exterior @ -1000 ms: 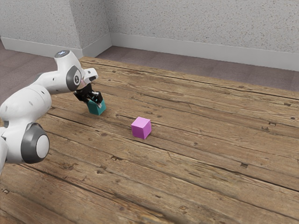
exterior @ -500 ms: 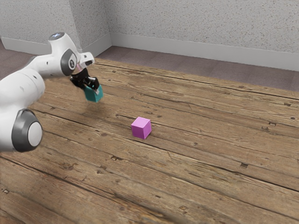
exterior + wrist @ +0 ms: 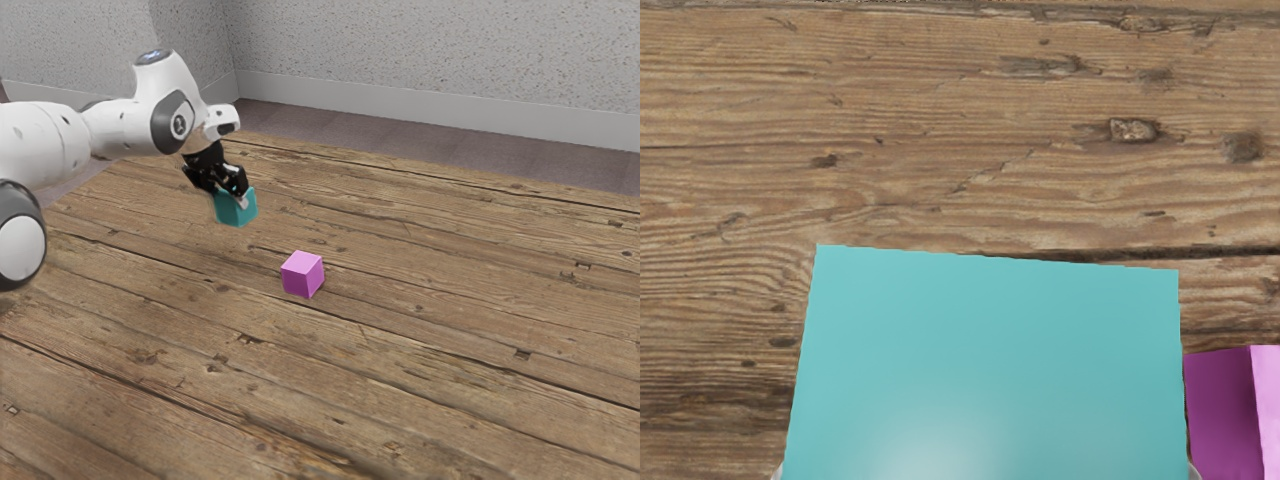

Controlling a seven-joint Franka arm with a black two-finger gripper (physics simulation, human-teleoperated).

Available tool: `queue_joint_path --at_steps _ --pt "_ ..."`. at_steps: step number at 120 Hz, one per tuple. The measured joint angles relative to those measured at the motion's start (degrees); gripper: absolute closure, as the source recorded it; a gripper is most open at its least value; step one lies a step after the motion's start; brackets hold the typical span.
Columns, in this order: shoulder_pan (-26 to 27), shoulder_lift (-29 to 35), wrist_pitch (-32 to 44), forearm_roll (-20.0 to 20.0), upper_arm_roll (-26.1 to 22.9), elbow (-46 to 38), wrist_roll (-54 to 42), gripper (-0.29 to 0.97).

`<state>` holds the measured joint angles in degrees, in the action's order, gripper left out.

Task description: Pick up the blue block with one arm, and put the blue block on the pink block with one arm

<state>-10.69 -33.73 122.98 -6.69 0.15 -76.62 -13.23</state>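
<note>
Teal-blue in colour, the blue block [image 3: 236, 208] hangs in the air above the wooden bench [image 3: 450, 310]. It is clamped between the two fingers of my end effector [image 3: 228, 190], which press on it from two sides near its top. I hold it high like this, I think, so that it can pass over the planks without rubbing and arrive above its target. The pink block [image 3: 302, 273] rests on the bench, apart from my load, toward the exterior view's right and nearer the camera. In the wrist view the blue block is directly under my hand, and a piece of the pink block [image 3: 1230, 410] shows just beside its edge. I judge the carrying is under way and the placing is not yet done.
</note>
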Motion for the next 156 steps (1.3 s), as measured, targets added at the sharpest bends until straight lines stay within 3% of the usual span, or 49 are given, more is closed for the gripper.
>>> queue_joint_path --at_steps 32,82,156 --pt "5.5 8.0 10.9 -1.1 0.3 -15.5 2.4 0.41" --pt "10.5 12.4 24.5 -5.4 0.5 -26.5 5.2 0.39" --pt "11.8 11.9 28.9 -6.0 0.4 -29.7 6.3 0.38"
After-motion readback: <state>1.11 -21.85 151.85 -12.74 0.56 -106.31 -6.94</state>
